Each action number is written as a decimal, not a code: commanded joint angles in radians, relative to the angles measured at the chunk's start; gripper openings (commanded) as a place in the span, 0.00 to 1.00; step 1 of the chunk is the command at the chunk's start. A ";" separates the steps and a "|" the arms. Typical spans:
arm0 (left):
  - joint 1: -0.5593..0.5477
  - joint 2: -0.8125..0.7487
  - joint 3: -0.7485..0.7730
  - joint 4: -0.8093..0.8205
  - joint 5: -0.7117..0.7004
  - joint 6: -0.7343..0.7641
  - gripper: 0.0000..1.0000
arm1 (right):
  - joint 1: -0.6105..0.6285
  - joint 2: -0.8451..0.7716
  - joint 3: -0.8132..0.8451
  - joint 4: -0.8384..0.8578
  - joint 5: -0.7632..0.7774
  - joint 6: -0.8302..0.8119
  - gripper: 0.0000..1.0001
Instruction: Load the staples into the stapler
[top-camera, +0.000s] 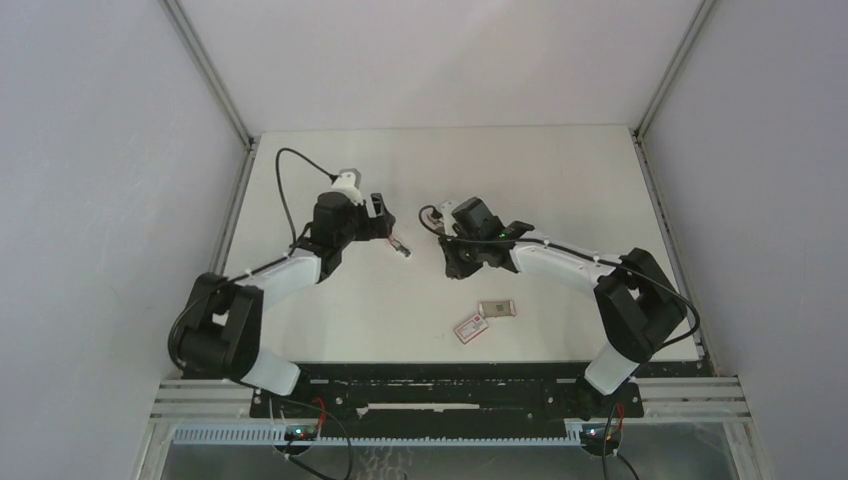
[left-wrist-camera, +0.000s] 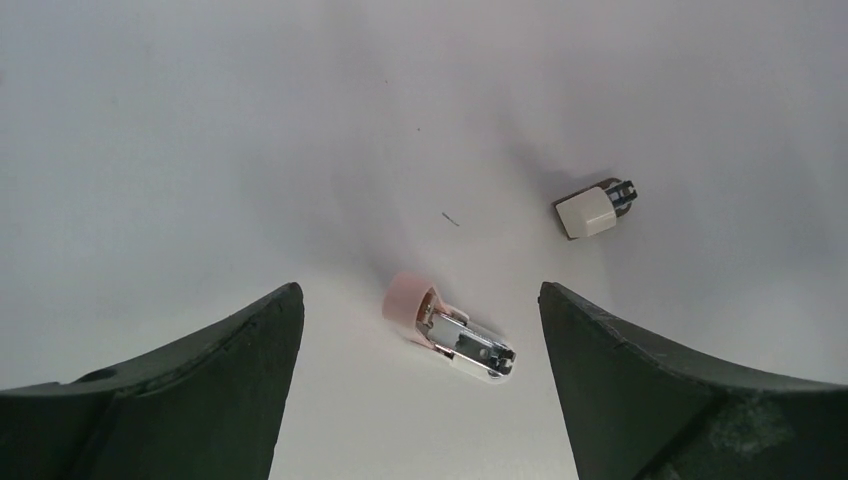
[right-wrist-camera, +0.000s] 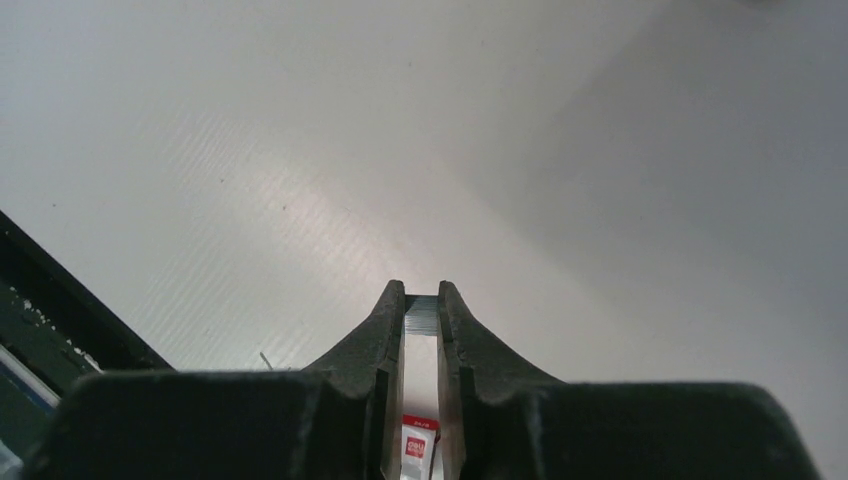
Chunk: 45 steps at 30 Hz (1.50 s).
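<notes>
— Spotted the stapler?
— Yes. Lying on the desk, just by the left gripper, spread wide, holding nothing.
— And the staples?
— Thin silver strip, pinched in the right gripper, almost closed, near the stapler, on its right.

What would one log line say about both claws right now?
left claw: open over stapler | right claw: shut on staples | loading: not yet done
</notes>
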 joint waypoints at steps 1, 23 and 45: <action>0.036 0.101 0.067 0.108 0.193 0.053 0.91 | -0.019 -0.080 -0.042 0.072 -0.070 0.020 0.05; 0.069 0.258 0.097 0.178 0.367 0.066 0.45 | -0.045 -0.094 -0.078 0.105 -0.130 0.027 0.05; -0.104 0.122 -0.050 0.134 0.410 0.047 0.15 | 0.011 -0.133 -0.116 0.186 -0.061 0.000 0.05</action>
